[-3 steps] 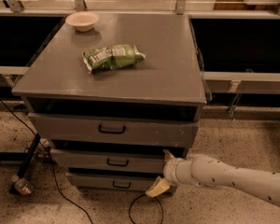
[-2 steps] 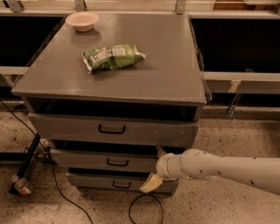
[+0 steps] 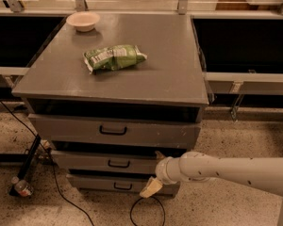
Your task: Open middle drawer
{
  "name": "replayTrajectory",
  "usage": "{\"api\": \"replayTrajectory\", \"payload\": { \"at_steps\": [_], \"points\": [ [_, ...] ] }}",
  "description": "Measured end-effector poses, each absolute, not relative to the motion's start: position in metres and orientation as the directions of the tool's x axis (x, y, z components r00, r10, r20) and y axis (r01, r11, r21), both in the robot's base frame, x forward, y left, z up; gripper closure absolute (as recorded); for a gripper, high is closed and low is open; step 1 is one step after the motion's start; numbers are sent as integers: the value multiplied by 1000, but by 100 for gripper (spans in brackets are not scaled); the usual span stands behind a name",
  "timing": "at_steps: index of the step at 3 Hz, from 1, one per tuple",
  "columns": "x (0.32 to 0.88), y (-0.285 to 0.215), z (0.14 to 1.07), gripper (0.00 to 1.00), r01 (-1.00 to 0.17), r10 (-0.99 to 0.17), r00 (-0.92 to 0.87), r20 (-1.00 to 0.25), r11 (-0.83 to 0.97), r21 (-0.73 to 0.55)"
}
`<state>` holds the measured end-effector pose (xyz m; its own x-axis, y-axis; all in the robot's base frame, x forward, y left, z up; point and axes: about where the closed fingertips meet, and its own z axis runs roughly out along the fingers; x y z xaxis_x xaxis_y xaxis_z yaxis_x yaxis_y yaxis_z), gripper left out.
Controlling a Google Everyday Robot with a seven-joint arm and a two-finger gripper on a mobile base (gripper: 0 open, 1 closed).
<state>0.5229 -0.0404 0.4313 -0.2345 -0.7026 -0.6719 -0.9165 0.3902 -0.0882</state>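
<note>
The middle drawer (image 3: pixel 85 162) is the second grey front of the cabinet, with a small black bar handle (image 3: pixel 119 164). It looks closed, its front a little behind the top drawer's front. My white arm (image 3: pixel 226 171) reaches in from the right. The gripper (image 3: pixel 152 186) hangs low in front of the cabinet's lower right corner, below and right of the middle handle, in front of the bottom drawer (image 3: pixel 94 183). It holds nothing that I can see.
The top drawer (image 3: pixel 75 130) has a larger black handle. A green snack bag (image 3: pixel 114 57) and a small white bowl (image 3: pixel 83 20) lie on the cabinet top. Black cables (image 3: pixel 61 192) and a bottle (image 3: pixel 22 188) lie on the speckled floor at left.
The arm has reached further left, and the gripper moved left along the cabinet's lower front toward the drawer handles. The drawers have not moved.
</note>
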Motion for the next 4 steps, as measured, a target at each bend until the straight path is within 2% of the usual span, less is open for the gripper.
{"api": "replayTrajectory", "payload": {
  "at_steps": [1, 2, 4],
  "points": [
    [535, -29, 430, 0, -930, -707, -220, -672, 360, -75],
    [520, -42, 432, 0, -930, -688, -231, -688, 363, -51],
    [531, -36, 431, 0, -927, -675, -235, -700, 371, -47]
  ]
}}
